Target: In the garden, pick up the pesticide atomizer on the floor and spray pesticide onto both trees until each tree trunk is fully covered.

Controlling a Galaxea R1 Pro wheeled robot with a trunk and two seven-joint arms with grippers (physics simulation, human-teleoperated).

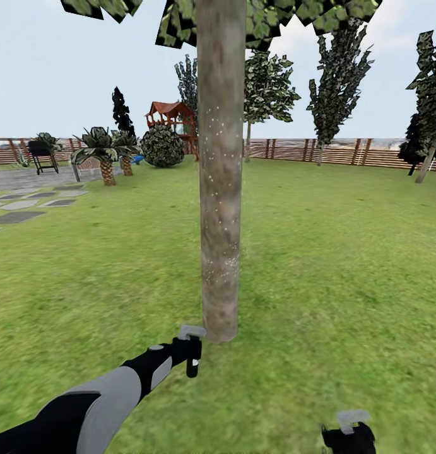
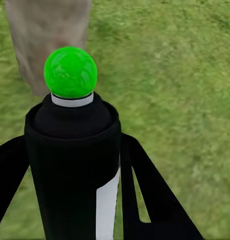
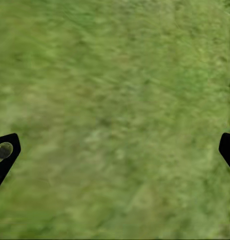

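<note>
Now atomizer [image 2: 72,165] clamped in left claw [image 1: 191,353], near trunk [image 1: 220,189] base.

The tree trunk [image 1: 221,189] stands on the lawn [image 1: 344,252] straight ahead, the left claw [image 1: 192,353] holding the atomizer [image 1: 192,366] just beside its base, with fence [image 1: 318,152] and playset [image 1: 173,120] far behind.

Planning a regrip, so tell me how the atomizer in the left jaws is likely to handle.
The pesticide atomizer looks like a rigid cylinder, so it probably won't flex. Its smooth dark wall may slip if the left gripper loosens. Being round, it would likely roll if dropped on the lawn.
</note>
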